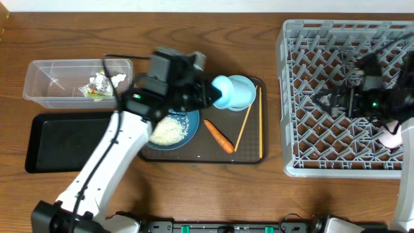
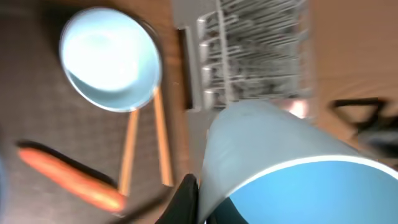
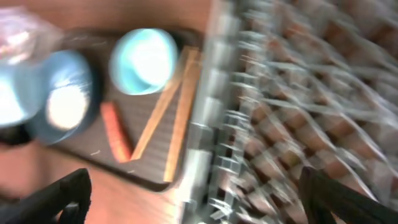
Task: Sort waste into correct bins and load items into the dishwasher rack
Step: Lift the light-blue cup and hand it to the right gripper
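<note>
**Left arm grips the light blue cup over the brown tray; right arm hangs open above the rack**

At the far left of the table (image 1: 194,194) sits the clear tub (image 1: 45,77), with crumpled foil (image 1: 99,84) and white wrapper scraps (image 1: 118,79) inside it. Just in front of it lies the black tray (image 1: 65,142).

The white left arm reaches in from the lower left. The left gripper (image 1: 213,92) is clamped on the light blue cup (image 2: 273,168), which shows in the overhead view above the back edge of the brown serving tray (image 1: 200,152), just left of the bowl. The cup is pale on the outside and a brighter blue inside. It looks tilted rather than upright, and a dark finger (image 2: 185,199) presses against its wall.

On the serving tray, the dark blue plate (image 1: 191,124) carries a heap of white rice (image 1: 169,131), partly hidden under the arm. To its right lies the orange carrot (image 1: 218,136), slanted. The pale blue bowl (image 1: 242,92) stands upright at the back. The two wooden chopsticks (image 1: 244,126) lie apart, one slanted and one along the tray's right edge.

The grey rack (image 1: 291,97) fills the right side. The right gripper (image 1: 323,101) hangs over it with its fingers (image 3: 68,193) spread wide and nothing between them. The pinkish-white cup (image 1: 390,137) rests in the rack near its right wall. Both wrist views are blurred.
</note>
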You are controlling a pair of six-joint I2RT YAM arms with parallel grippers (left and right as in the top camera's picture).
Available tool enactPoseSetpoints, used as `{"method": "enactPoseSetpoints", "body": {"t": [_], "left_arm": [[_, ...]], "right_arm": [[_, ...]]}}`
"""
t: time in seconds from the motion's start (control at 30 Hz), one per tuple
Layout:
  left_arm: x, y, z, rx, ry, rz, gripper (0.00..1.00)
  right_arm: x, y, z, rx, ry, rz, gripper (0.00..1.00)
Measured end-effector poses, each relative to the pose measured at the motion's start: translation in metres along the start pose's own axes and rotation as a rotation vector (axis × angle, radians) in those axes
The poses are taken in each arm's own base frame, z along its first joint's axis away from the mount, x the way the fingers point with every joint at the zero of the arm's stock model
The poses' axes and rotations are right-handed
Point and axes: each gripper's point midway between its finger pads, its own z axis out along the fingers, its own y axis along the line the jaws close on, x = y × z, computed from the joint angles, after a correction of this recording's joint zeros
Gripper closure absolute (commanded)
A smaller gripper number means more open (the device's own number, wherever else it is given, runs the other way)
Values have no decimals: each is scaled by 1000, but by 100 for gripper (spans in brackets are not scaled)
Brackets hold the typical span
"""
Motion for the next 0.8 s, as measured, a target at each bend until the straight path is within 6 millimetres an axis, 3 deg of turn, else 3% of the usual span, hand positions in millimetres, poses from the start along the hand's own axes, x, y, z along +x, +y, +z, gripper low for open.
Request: {"method": "enactPoseSetpoints", "body": {"t": [0.17,0.33,0.67,0.8], "left_arm": [[1,-6,-12,155,102,-225,94],[13,-23,-17,261,211,-310,94],[23,-40,-25,348,300,-343,94],[24,-41,-26,358,309,-343,94]], "right_arm": [[-3,63,14,-271,-16,-257,1],[-2,114,34,-454,-30,-505,1],[1,179,66,-620,-62,-791,1],[1,200,70,-658,-100,-883,8]]}}
